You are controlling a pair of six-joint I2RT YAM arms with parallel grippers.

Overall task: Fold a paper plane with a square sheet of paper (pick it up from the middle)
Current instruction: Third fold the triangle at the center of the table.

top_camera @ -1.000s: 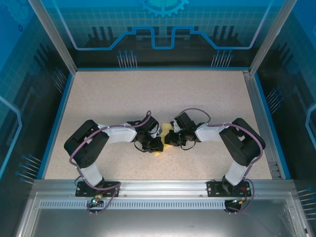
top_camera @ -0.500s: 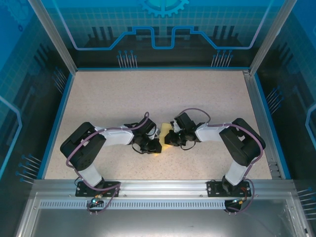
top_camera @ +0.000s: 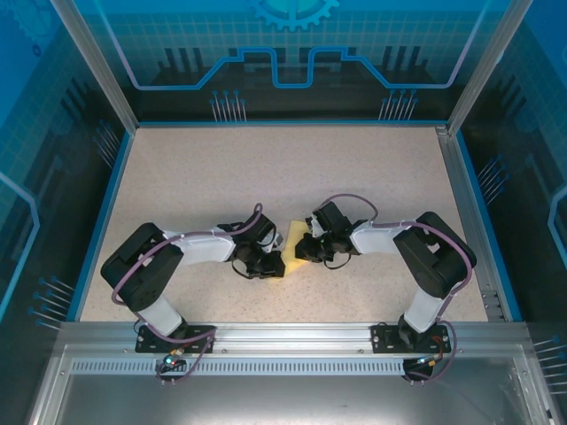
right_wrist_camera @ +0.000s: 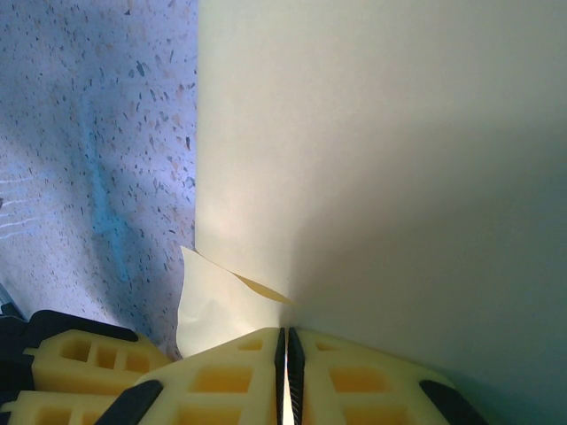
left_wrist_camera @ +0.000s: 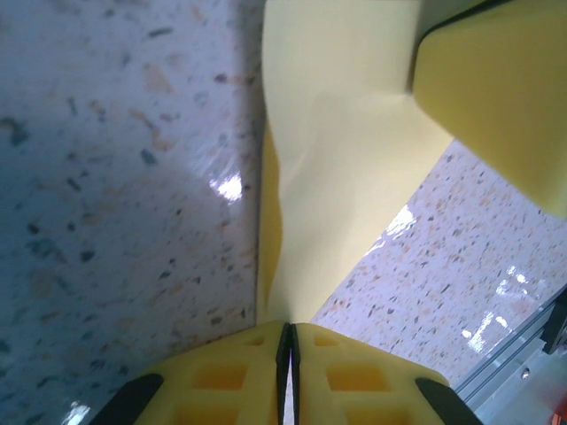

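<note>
Grip: left tool and right tool each clamped on edge of creased pale-yellow paper sheet.

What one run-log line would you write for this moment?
left end effector: shut on paper sheet | right end effector: shut on paper sheet | paper sheet: bent, spanning both
</note>
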